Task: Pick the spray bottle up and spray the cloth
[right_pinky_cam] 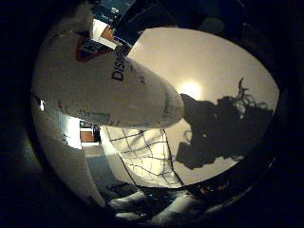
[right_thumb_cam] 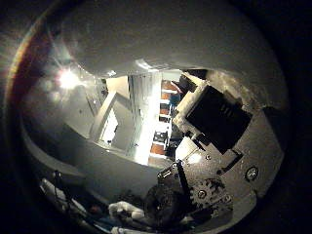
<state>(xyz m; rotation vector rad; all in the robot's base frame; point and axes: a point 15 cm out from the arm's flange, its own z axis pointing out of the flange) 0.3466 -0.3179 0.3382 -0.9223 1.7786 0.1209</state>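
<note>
The white spray bottle [right_pinky_cam: 95,85], with printed lettering and a red and blue label, fills much of the little finger side palm view and lies close against the palm. Beneath it a white cloth [right_pinky_cam: 144,154] with a dark grid pattern lies on the white table [right_pinky_cam: 223,62]. In the thumb side palm view my hand [right_thumb_cam: 213,136] shows black and white geared fingers curled beside a broad pale surface [right_thumb_cam: 146,39] that looks like the bottle's body. The bottle is held above the table, over the cloth's edge.
The hand's dark shadow [right_pinky_cam: 223,128] falls on the table beside the cloth, next to a bright light reflection [right_pinky_cam: 190,90]. The thumb side view shows the room beyond, with white walls and a doorway [right_thumb_cam: 146,112].
</note>
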